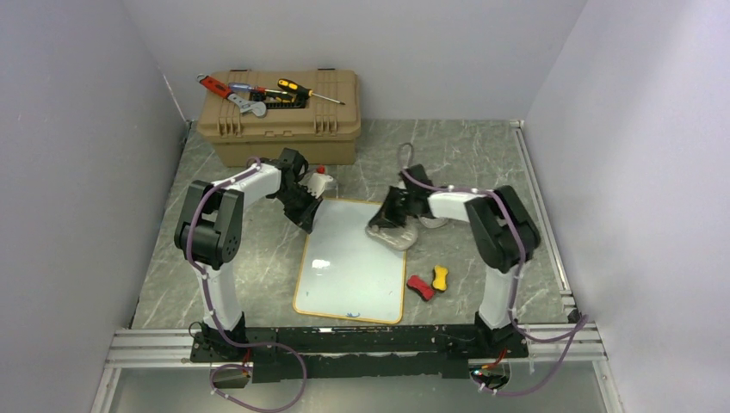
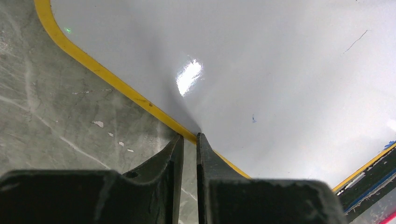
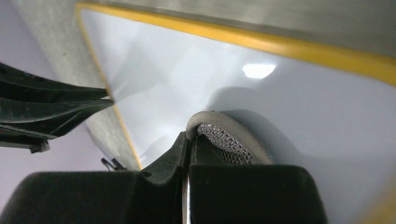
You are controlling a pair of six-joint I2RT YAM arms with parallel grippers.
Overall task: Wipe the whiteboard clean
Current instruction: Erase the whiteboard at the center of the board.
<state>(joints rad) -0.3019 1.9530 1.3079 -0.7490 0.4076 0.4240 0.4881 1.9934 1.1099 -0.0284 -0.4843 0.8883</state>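
— Well, the whiteboard [image 1: 351, 267] lies flat mid-table between both arms. From above it looks almost blank.
— Closer in, the left wrist view shows faint blue specks, and the left gripper [image 2: 189, 137] nipped onto its yellow frame.
— And the right gripper [image 3: 189, 140]?
— Clamped on a grey mesh pad [image 3: 224, 137] resting on the board. Only the overhead view shows the tan toolbox [image 1: 280, 120] behind.
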